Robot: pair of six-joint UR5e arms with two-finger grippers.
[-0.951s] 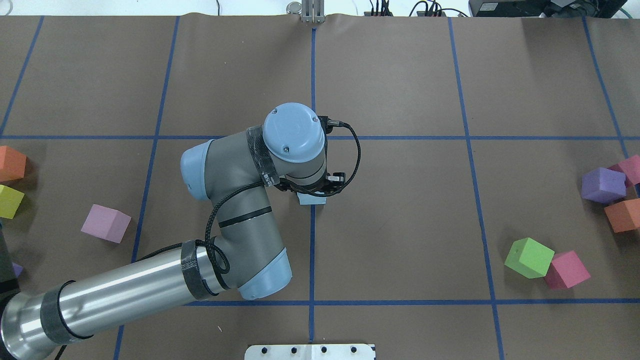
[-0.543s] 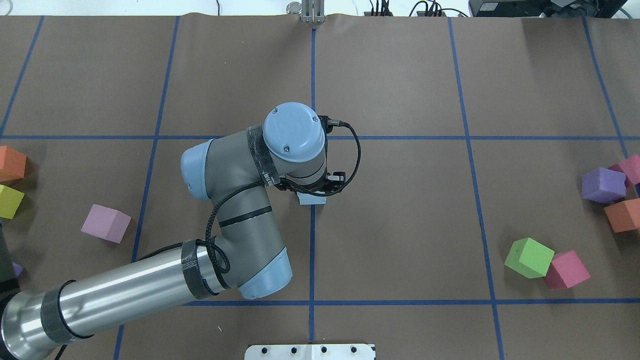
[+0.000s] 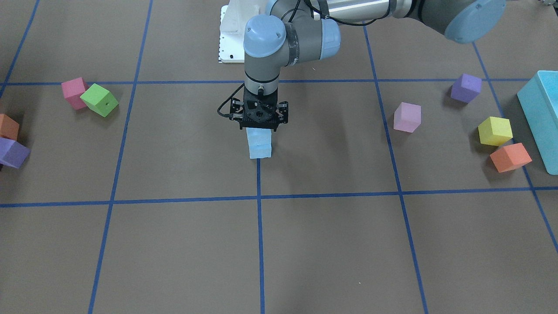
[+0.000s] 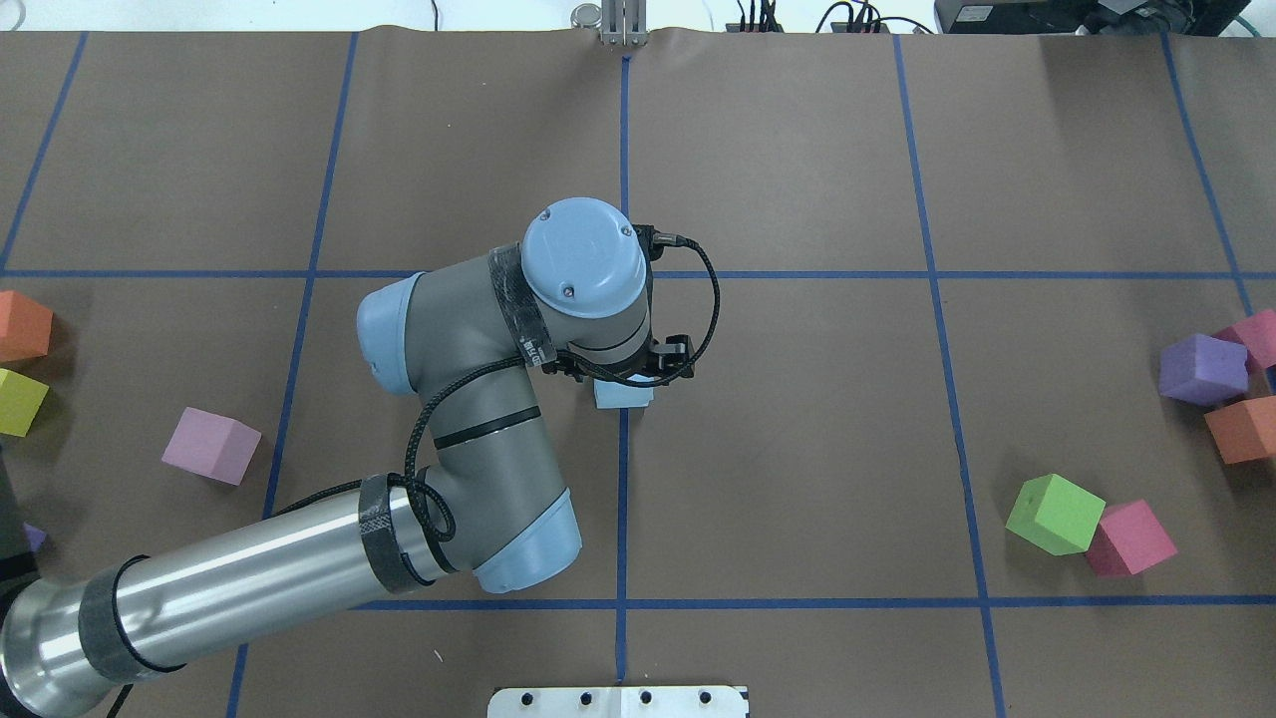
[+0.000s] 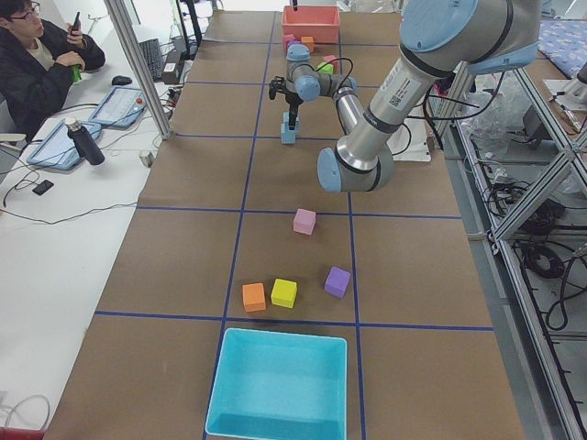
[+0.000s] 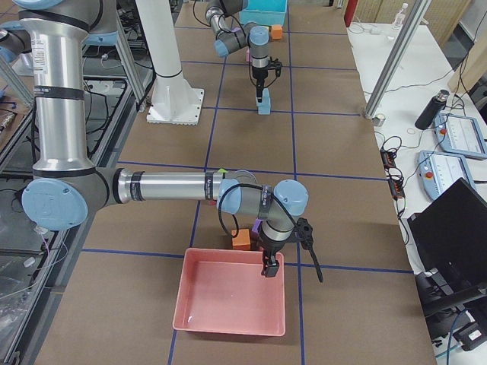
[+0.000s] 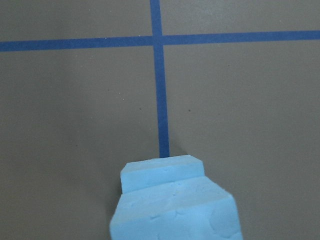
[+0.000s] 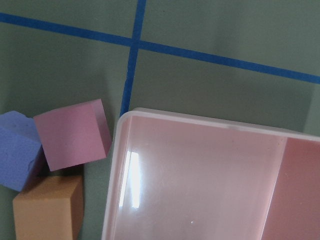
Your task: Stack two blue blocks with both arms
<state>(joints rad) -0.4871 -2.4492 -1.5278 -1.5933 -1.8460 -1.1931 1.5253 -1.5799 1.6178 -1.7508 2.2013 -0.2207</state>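
Observation:
Two sky-blue blocks stand stacked at the table's centre on a blue tape line, the upper block (image 3: pixel 259 136) on the lower block (image 3: pixel 260 151). The stack also shows in the overhead view (image 4: pixel 625 397). In the left wrist view the upper block (image 7: pixel 175 210) is slightly offset from the lower one (image 7: pixel 162 172). My left gripper (image 3: pixel 260 128) points straight down around the upper block and looks open, its fingers not on the block. My right gripper (image 6: pixel 268 268) hangs over a pink tray (image 6: pixel 228 304) far to the right. I cannot tell whether it is open or shut.
A lilac cube (image 4: pixel 211 445), a yellow cube (image 4: pixel 20 401) and an orange cube (image 4: pixel 22 325) lie at the left. Green (image 4: pixel 1055 514), pink (image 4: pixel 1129 538), purple (image 4: pixel 1203 369) and orange (image 4: pixel 1241 429) cubes lie at the right. A turquoise box (image 3: pixel 540 117) stands at the left end.
My left wrist has risen slightly above the stack. The blue blocks have stayed in place.

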